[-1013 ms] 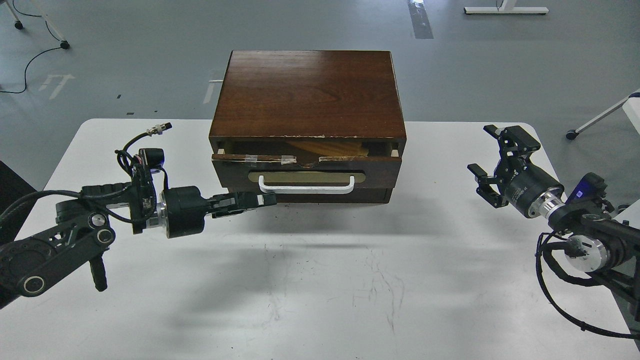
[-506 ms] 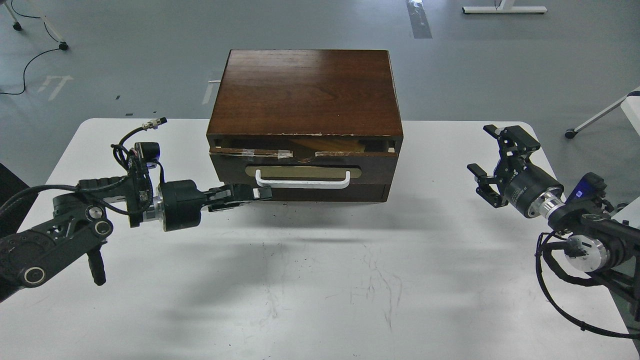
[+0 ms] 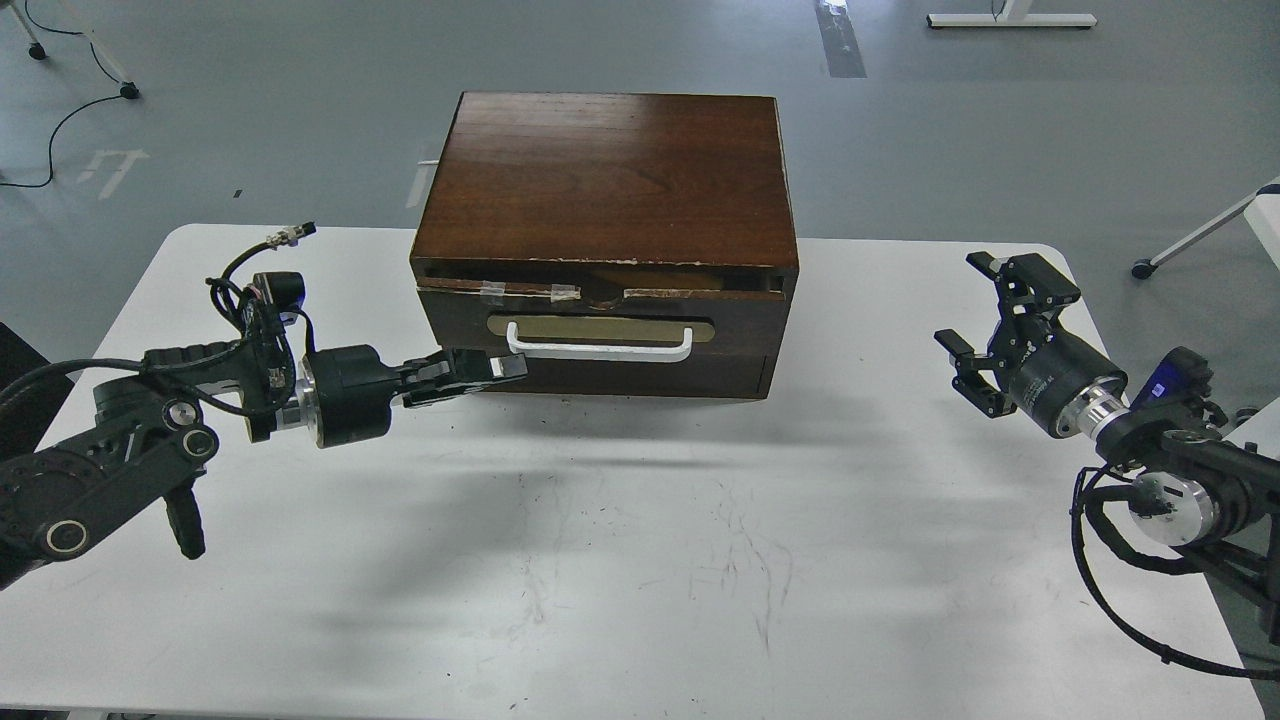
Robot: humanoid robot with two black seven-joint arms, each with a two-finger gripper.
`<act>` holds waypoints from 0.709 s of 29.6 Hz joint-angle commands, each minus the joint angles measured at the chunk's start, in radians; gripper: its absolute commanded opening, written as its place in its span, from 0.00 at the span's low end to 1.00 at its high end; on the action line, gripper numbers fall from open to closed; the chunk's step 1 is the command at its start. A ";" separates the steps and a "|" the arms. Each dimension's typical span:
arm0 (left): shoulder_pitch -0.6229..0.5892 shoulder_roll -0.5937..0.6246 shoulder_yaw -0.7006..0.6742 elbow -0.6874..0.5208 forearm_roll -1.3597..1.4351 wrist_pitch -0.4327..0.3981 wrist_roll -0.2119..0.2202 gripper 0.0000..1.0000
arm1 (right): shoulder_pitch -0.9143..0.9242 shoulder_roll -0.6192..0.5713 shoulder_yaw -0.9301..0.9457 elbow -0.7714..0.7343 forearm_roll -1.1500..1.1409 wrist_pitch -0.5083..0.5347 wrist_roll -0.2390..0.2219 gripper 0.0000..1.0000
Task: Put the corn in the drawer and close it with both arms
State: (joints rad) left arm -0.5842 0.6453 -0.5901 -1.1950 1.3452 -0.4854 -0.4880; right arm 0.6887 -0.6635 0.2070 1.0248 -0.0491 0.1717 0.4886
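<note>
The dark brown wooden box (image 3: 600, 180) stands at the back middle of the white table (image 3: 640, 560). Its drawer (image 3: 600, 340) is almost fully in, with only a thin gap under the box top. The white bar handle (image 3: 598, 348) sits on the beige plate. The corn is hidden from view. My left gripper (image 3: 500, 366) has its fingers together and its tips rest against the drawer front, just left of the handle. My right gripper (image 3: 985, 320) is open and empty, well to the right of the box, above the table.
The table's front and middle hold nothing but scuff marks. Grey floor lies behind, with a cable (image 3: 60, 120) at the far left and a white frame leg (image 3: 1190, 240) at the right. My right arm's cables (image 3: 1110, 590) hang near the table's right edge.
The drawer has slid back into the box, from clearly open to almost shut. My left gripper has moved forward with the drawer front. My right arm has not moved.
</note>
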 commanded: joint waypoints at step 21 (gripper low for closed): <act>0.201 0.408 -0.071 -0.049 -0.923 -0.003 -0.001 1.00 | 0.003 -0.014 0.049 -0.003 0.000 -0.003 0.000 1.00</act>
State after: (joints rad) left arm -0.4206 0.9585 -0.6593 -1.2978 0.6432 -0.4890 -0.4889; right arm 0.6914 -0.6756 0.2284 1.0250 -0.0491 0.1703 0.4887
